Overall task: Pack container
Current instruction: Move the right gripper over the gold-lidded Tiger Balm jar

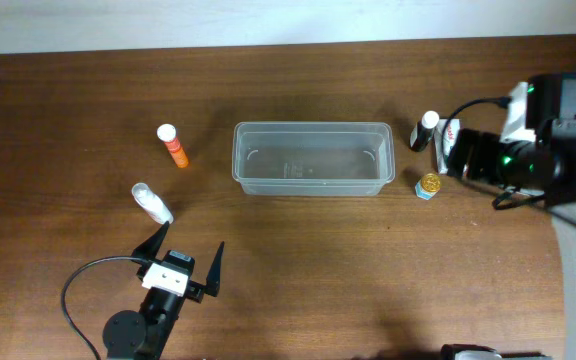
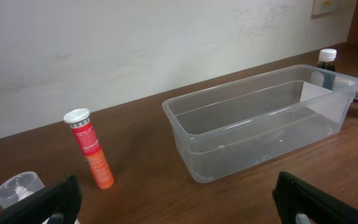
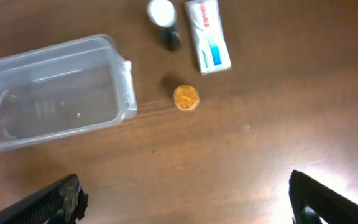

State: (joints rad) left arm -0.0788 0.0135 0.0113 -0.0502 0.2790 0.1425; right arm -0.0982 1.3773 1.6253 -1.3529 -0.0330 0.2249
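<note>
Clear container (image 1: 313,160) mid-bench (image 1: 68,120), upright, bottom bare. Off its left side: orange tube (image 1: 173,146) standing upright, clear bottle (image 1: 153,203) lying nearer the left claw (image 1: 190,243). Off its right side: dark bottle (image 1: 425,130) with white cap, white box (image 3: 208,34) just beside it, gold-lidded jar (image 1: 428,186) near the container's corner. Fingers of left claw spread wide, nothing gripped, nothing touched. Same for right claw (image 3: 184,180): wide apart above the bench, nothing held.
</note>
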